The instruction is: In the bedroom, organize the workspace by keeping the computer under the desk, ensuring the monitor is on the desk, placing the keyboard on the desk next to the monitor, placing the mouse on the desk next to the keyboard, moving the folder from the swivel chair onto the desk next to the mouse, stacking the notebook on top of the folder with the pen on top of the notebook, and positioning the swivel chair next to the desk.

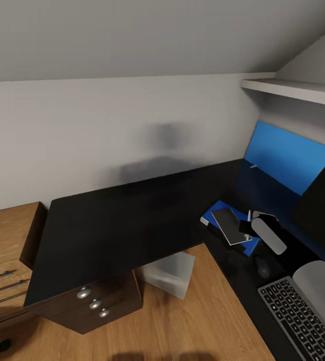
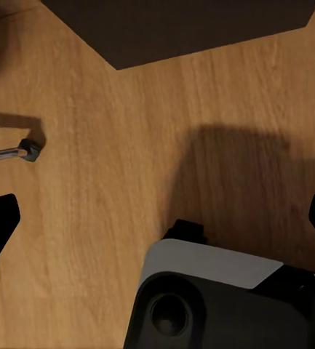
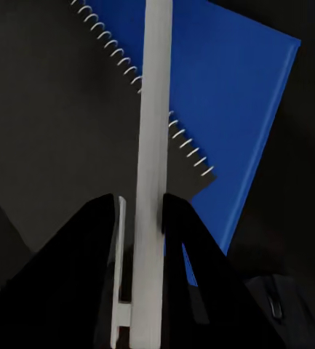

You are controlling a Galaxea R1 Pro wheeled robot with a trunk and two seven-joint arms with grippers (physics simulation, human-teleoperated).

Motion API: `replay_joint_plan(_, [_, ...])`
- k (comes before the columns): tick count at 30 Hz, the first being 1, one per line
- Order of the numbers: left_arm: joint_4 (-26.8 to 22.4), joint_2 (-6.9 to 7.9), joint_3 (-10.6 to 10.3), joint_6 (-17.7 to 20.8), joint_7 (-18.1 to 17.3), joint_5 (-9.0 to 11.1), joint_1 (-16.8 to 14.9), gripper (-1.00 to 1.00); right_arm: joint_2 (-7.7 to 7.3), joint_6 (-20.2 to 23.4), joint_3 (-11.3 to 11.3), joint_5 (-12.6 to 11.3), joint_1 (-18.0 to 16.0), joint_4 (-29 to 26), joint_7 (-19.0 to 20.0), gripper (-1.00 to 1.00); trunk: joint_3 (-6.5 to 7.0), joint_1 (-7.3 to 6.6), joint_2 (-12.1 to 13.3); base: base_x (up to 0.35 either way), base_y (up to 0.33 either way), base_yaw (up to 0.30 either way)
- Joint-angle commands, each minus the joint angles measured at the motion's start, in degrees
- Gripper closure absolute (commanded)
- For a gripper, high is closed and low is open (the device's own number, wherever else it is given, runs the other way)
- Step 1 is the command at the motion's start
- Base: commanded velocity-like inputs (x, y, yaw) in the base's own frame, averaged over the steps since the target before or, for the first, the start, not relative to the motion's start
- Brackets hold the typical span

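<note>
Right hand (image 3: 141, 218) clamped on pen (image 3: 152, 145) above notebook (image 3: 77, 131); lower flat onto notebook's middle, release gently. Left hand (image 2: 157, 218) spread wide, empty.

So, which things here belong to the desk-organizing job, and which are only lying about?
Belong to the job:
- pen, held in the right end effector
- notebook, lying on the folder
- folder, blue, on the desk
- keyboard on the desk
- monitor
- computer, the pale box under the desk

Only lying about:
- drawer unit with round knobs
- wall shelf
</note>
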Motion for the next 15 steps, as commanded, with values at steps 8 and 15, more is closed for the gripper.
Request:
replay_joint_plan(8, [0.0,0.01,-0.5,-0.2,0.3,0.5,0.0,-1.00,0.19,0.0,0.5,1.8,-0.1,0.2,-0.5,1.00,-0.09,0.01,0.0,0.061,0.000,-0.017])
replay_joint_plan(15, [0.0,0.01,-0.5,-0.2,0.3,0.5,0.0,-1.00,0.41,0.0,0.8,4.7,-0.1,0.2,-0.4,1.00,-0.09,0.01,0.0,0.167,0.000,-0.002])
